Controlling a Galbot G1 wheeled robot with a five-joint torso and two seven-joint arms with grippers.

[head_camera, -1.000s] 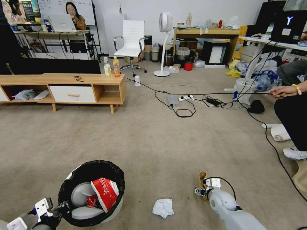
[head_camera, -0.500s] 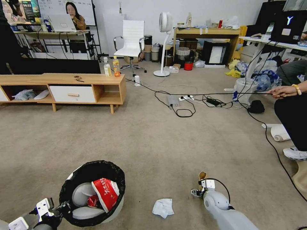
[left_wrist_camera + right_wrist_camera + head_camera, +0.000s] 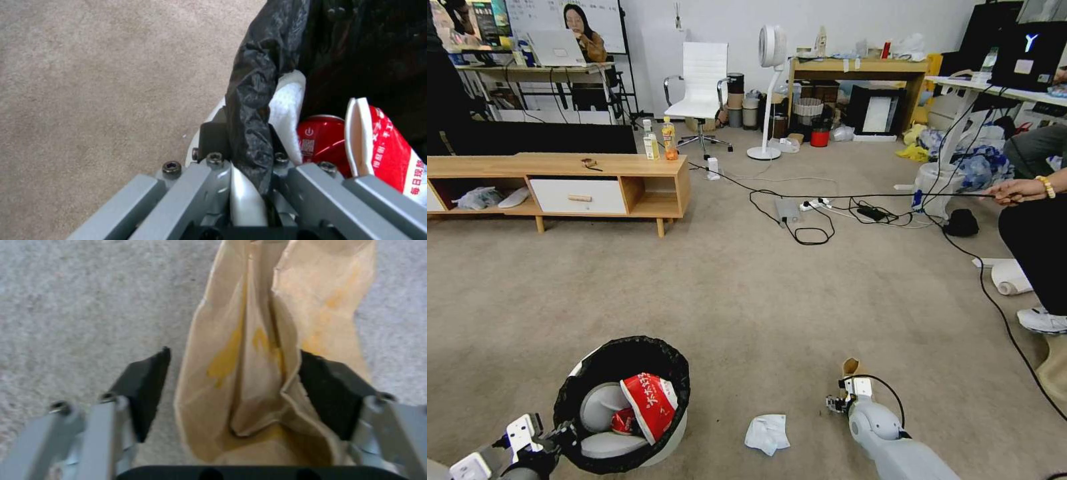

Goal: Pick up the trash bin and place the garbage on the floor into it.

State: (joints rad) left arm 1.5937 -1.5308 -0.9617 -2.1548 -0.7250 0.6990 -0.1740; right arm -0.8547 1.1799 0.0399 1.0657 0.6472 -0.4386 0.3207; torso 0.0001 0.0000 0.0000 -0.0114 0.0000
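Observation:
The trash bin (image 3: 577, 373), white with a black bag over its rim, sits low on my left above the floor (image 3: 747, 300). My left gripper (image 3: 564, 433) is shut on its near rim; the left wrist view shows that gripper (image 3: 247, 140) pinching the bag and rim (image 3: 253, 100). Inside lie a red can (image 3: 322, 140) and a red-white carton (image 3: 650, 403). My right gripper (image 3: 844, 393) is down at the carpet, open, straddling a brown paper bag (image 3: 849, 368). In the right wrist view the paper bag (image 3: 271, 356) stands between the pads (image 3: 149, 390). A crumpled tissue (image 3: 767, 433) lies between bin and paper bag.
A low wooden cabinet (image 3: 560, 180) with two upright drink bottles (image 3: 660, 140) stands far left. Black cables (image 3: 800, 233) and a power strip cross the carpet ahead. A seated person's shoe (image 3: 1040, 320) and a paper roll (image 3: 1010, 277) are at the right.
My right arm has shifted a little to the left and sunk lower over the brown paper bag. The bin has drifted slightly in my left gripper's hold.

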